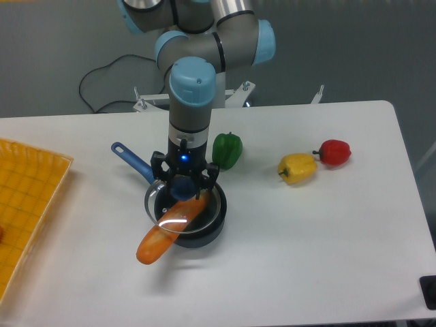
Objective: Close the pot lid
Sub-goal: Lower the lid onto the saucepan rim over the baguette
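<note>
From my seat the gripper (182,185) hangs straight down over the pot (197,223), and its fingers (204,178) look closed in around the dark blue knob (181,187) of the lid (179,208); I judge that they are pinching the knob, though the black fingers crowd it and I cannot see the contact itself. Below the knob, the clear glass lid shows mainly as a thin metal rim and a bright glare on the left. It sits over the pot's mouth but seems shifted a little to the left and perhaps tilted, so I would not call it seated. The reason looks plain: a long orange carrot (167,233) lies in the pot with its fat end sticking out over the front-left rim onto the white table (306,245), and the lid appears to rest on or just above it. The pot's blue handle (131,159) points back and left. So the lid is grasped and brought above the pot; what is left is lowering it flush and letting go, and the carrot may keep it from closing. A green pepper (227,150) stands just behind the pot.
</note>
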